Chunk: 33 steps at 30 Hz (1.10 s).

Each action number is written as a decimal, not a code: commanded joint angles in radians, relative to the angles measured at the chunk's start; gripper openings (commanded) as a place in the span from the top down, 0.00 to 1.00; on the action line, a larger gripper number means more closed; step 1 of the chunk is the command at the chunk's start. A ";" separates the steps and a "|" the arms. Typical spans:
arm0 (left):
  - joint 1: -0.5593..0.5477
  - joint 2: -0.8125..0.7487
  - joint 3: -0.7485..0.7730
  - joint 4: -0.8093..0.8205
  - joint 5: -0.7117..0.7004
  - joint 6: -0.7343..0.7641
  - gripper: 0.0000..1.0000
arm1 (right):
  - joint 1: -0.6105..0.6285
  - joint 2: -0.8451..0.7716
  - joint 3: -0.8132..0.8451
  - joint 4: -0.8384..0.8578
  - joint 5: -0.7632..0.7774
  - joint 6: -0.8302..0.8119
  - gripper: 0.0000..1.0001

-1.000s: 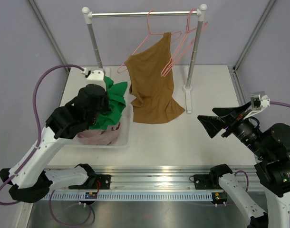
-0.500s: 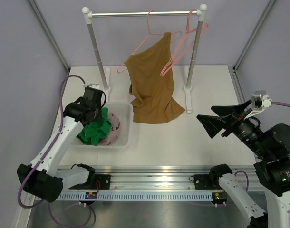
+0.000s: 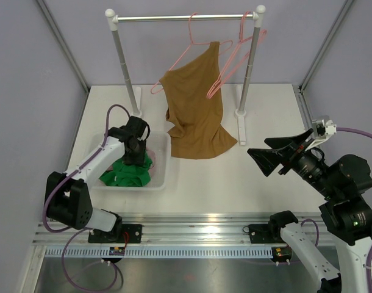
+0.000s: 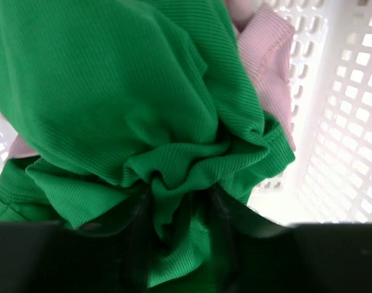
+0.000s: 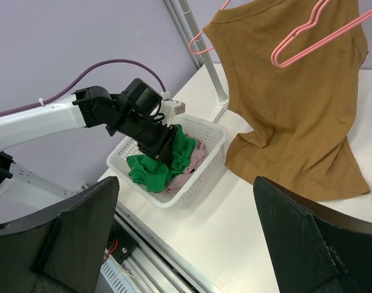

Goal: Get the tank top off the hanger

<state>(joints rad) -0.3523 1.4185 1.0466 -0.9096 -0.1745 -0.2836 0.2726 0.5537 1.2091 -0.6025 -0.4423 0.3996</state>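
The brown tank top (image 3: 195, 116) hangs on a pink hanger (image 3: 183, 56) from the rack rod, its hem resting on the table. It also shows in the right wrist view (image 5: 289, 104). My left gripper (image 3: 137, 155) is down inside the white basket (image 3: 163, 165), far left of the tank top. It is opening on a bunched green garment (image 4: 113, 91), with the cloth still between the jaws of the gripper (image 4: 180, 207). My right gripper (image 3: 277, 160) is open and empty in the air at the right, its gripper (image 5: 186, 183) facing the basket and tank top.
A second, empty pink hanger (image 3: 232, 64) hangs beside the tank top, near the rack's right post (image 3: 247, 67). A pink garment (image 4: 265, 55) lies in the basket under the green one. The rack's left post (image 3: 126, 67) stands behind the basket.
My left gripper has come down from above the basket's left side into the basket, carrying the green garment with it. My right gripper has shifted slightly left.
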 commanded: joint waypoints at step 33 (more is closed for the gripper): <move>0.007 -0.885 -0.017 0.158 -0.177 0.012 0.01 | -0.001 0.021 0.116 -0.125 0.124 -0.079 0.01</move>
<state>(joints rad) -0.3500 0.5488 1.0256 -0.7517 -0.3676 -0.2661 0.2726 0.5716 1.3396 -0.8024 -0.2428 0.2737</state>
